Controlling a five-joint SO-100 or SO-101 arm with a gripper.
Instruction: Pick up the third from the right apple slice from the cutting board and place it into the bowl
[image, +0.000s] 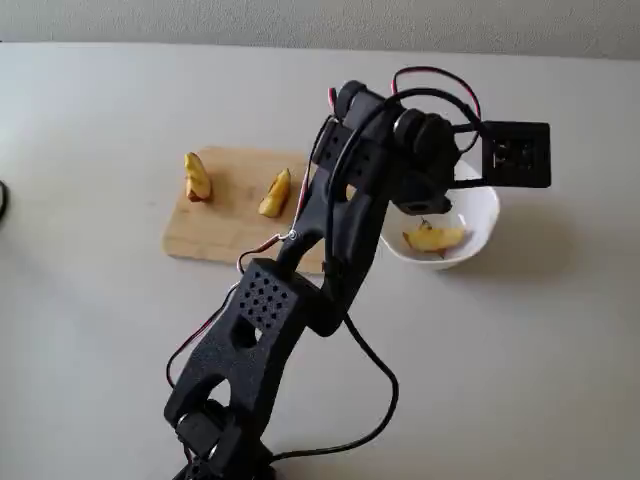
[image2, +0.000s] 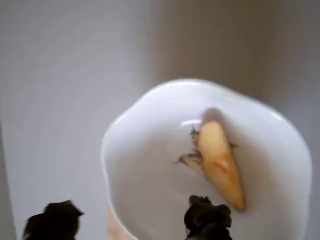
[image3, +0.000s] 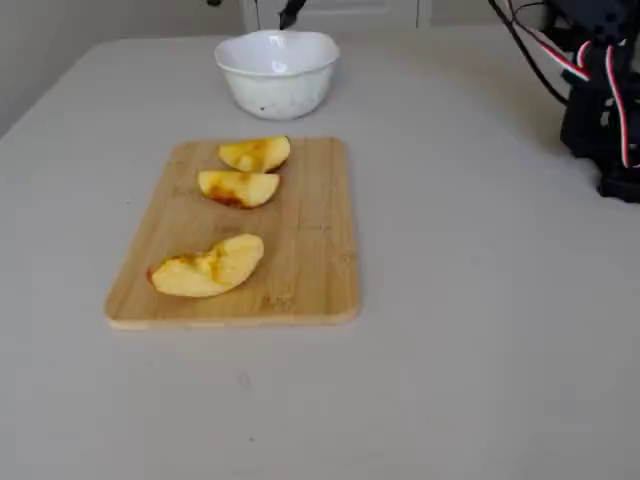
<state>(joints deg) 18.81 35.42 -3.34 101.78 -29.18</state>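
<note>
Wrist view: apple slice (image2: 219, 164) lies loose in bowl (image2: 150, 165), centre-right of frame, long axis running upper-left to lower-right; gripper (image2: 131, 222) at bottom edge, fingers parted, empty; judged released, retreat next.

- bowl (image2: 150, 130) interior mostly open; one apple slice (image2: 220, 162) lies right of centre in the wrist view
- cutting board (image3: 300, 260): three slices spread across it
- table (image3: 480, 330) around both clear

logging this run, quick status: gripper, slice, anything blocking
Gripper open, empty, above bowl. Apple slice lying inside bowl, beside butterfly print. Three slices on cutting board. Nothing in the way.
</note>
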